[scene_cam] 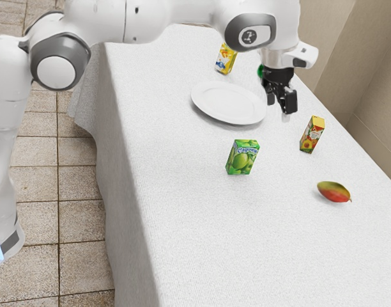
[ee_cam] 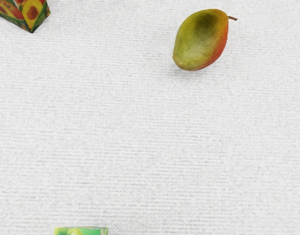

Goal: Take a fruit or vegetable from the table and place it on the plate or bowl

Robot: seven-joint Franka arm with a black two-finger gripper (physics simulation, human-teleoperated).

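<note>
A green-and-red mango lies on the white tablecloth toward the exterior view's right; in the wrist view the mango lies on bare cloth, untouched. The white plate sits further back on the table with nothing on it. My gripper hangs above the table just past the plate's right rim, well away from the mango. Its black fingers stand apart with nothing between them.
A green juice carton stands in front of the plate. An orange-red carton stands between gripper and mango. A yellow carton is behind the plate. The table's edge drops to a tiled floor.
</note>
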